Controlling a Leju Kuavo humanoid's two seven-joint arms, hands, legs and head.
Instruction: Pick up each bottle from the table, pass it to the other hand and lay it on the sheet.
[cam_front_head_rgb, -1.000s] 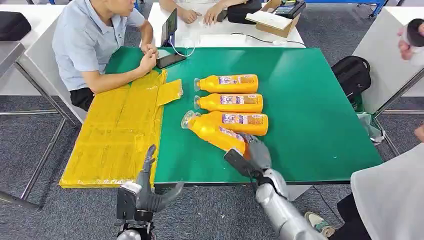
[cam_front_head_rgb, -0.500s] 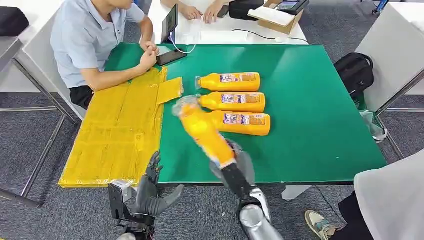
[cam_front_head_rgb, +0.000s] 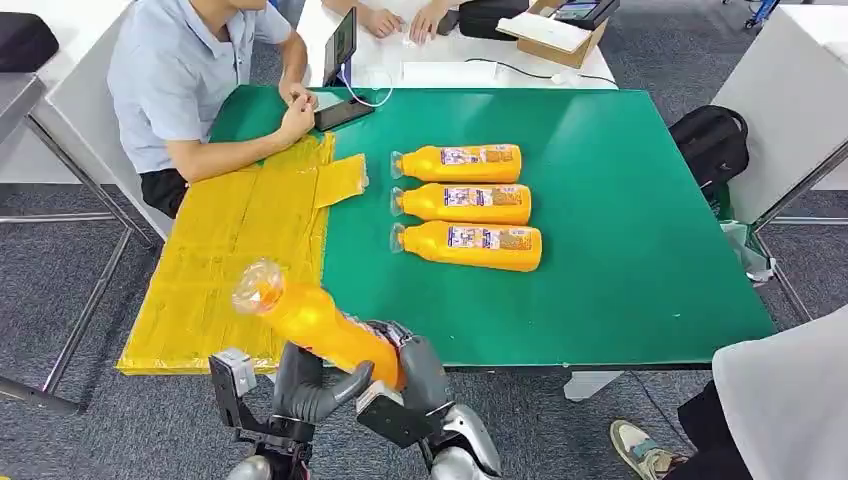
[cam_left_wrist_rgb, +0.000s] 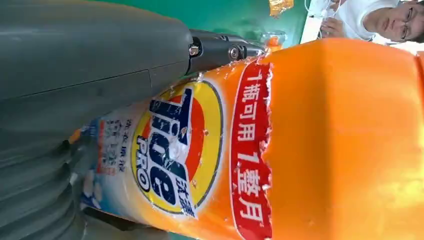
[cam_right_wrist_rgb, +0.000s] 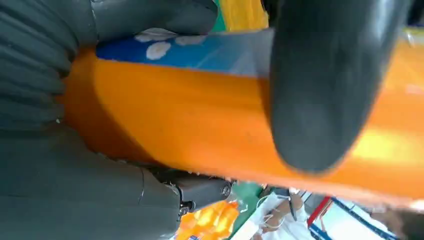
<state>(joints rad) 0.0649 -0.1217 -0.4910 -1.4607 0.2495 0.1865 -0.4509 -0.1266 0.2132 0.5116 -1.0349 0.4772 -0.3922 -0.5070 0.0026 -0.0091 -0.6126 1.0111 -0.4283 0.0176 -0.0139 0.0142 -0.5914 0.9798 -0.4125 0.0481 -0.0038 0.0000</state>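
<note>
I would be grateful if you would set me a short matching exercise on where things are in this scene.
Things:
1. lifted bottle
2. three bottles
3. yellow sheet
4. backpack

Places:
A. on the floor beside the table
B. lying in a row on the green table
C. in the right hand, beside the left hand
D. spread over the table's left side

Pairs: 1-C, 2-B, 3-D, 4-A

Glossy orange plastic detergent bottle with torn paper label; crinkly yellow plastic sheet; matt green counter.
</note>
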